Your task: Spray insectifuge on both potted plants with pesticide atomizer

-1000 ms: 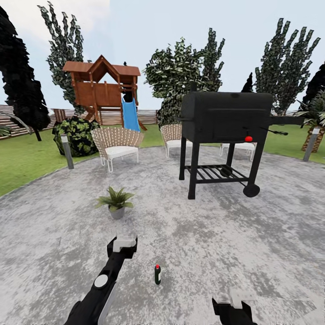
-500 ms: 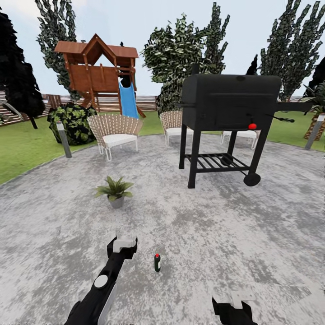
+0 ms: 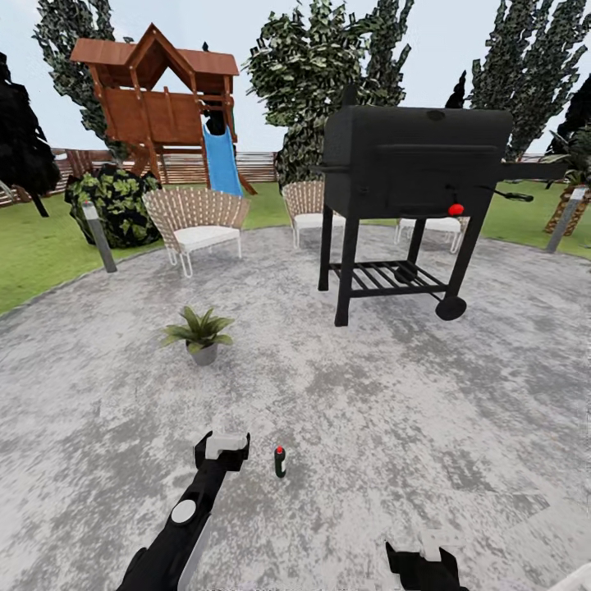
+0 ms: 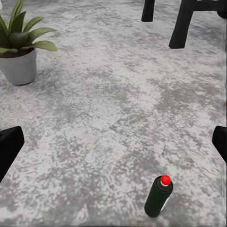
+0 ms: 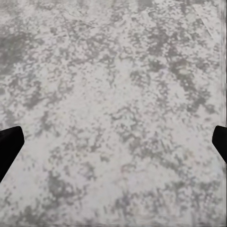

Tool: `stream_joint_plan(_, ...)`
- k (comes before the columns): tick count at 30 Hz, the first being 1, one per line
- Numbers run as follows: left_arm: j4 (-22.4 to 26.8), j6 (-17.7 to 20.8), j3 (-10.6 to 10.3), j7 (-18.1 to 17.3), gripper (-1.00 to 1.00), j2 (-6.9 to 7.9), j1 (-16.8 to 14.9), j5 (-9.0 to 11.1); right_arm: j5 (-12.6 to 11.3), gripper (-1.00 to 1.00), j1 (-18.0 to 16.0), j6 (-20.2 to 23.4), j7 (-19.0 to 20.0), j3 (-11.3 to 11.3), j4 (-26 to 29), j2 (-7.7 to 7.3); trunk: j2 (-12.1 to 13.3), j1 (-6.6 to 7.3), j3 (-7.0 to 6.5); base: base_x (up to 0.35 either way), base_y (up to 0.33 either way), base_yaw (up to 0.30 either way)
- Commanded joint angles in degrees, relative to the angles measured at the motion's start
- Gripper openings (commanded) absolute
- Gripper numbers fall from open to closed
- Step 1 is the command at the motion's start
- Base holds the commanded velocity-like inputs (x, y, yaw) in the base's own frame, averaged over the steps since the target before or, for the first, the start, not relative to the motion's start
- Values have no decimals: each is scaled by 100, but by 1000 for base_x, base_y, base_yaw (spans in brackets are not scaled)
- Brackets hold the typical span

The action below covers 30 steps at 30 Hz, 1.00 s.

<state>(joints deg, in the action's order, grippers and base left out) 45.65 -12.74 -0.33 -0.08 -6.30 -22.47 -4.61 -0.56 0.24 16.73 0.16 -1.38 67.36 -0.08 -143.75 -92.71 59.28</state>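
Patio | atomizer upright beside left gripper, spread wide | right gripper spread, bare paving | head view: grill

You have no legible text, brand, number or sign anywhere in these views. The pesticide atomizer shows you only a plain red dot on its top; any label on it is perhaps too blurred to read.

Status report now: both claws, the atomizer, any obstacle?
Left claw open, empty; right claw open, empty. Pesticide atomizer upright on patio, right of left claw. Nothing between them.
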Motion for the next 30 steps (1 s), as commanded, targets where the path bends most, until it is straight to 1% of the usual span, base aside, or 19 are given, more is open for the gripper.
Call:
stream_joint_plan(1,-3,-18,7,2,100,-3,-3,-48,-6,100,2,32,2,-3,14,-1,-4,-2,31,0,0,-252)
stream_joint_plan(8,-3,-18,-8,7,100,-9,-3,-67,-6,100,2,32,2,1,14,-1,-13,-20,230,0,0,-230)
stream_joint_plan(14,0,-18,-14,8,100,-13,-3,-77,-6,100,2,32,2,-1,16,1,-21,-35,406,0,0,-163)
stream_joint_plan(30,19,-26,-61,-1,100,-44,-12,-76,3,100,2,23,-7,5,22,17,-43,-76,783,0,0,-8)
